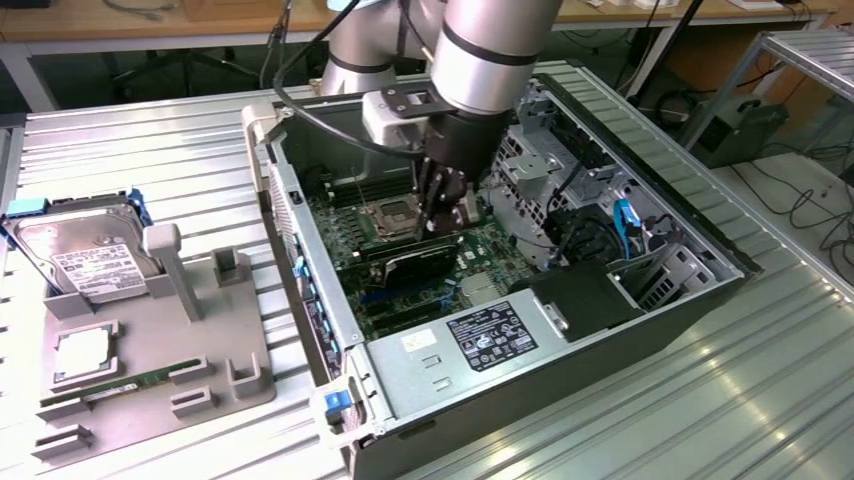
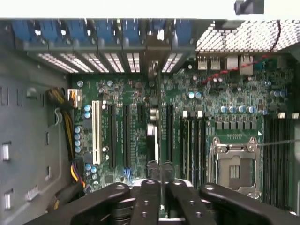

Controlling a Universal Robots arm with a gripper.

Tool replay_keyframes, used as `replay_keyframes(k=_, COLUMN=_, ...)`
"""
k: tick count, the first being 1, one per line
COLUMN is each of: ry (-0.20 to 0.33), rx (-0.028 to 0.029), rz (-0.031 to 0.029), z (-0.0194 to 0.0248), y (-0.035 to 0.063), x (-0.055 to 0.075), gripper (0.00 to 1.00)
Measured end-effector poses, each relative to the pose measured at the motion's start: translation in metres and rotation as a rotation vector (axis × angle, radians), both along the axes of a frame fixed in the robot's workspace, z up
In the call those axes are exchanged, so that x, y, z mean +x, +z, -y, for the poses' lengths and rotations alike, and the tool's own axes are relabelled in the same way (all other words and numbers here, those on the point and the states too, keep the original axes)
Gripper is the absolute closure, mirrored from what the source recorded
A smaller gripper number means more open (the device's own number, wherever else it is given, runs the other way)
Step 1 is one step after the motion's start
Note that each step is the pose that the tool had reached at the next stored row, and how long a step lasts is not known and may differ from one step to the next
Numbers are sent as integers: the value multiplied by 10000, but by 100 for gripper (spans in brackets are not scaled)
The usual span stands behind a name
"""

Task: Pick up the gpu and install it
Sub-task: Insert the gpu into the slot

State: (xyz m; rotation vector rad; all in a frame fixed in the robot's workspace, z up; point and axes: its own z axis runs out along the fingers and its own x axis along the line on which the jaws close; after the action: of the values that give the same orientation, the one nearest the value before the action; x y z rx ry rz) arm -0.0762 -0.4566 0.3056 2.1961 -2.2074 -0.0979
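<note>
Installation looks nearly done from where I stand: the gpu (image 1: 414, 262) sits upright on the motherboard (image 1: 461, 285) inside the open computer case (image 1: 694, 290), the gripper (image 1: 441, 215) pinched narrow on its top edge.

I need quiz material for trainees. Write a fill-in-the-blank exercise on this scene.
1. The robot arm's pincer is ____ the open black computer case.
2. The slim black gpu card under the pincer stands on the ____ motherboard.
3. The silver hard drive with the white label sits on the ____ plastic holder.

Missing words: inside; green; grey
</note>
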Motion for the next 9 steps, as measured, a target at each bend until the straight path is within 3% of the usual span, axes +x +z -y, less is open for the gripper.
replay_keyframes(k=4, ry=11, rx=1, rz=-90, z=0, y=0, x=116, gripper=89)
replay_keyframes(k=9, ry=14, rx=0, rz=-98, z=0, y=0, x=126, gripper=89)
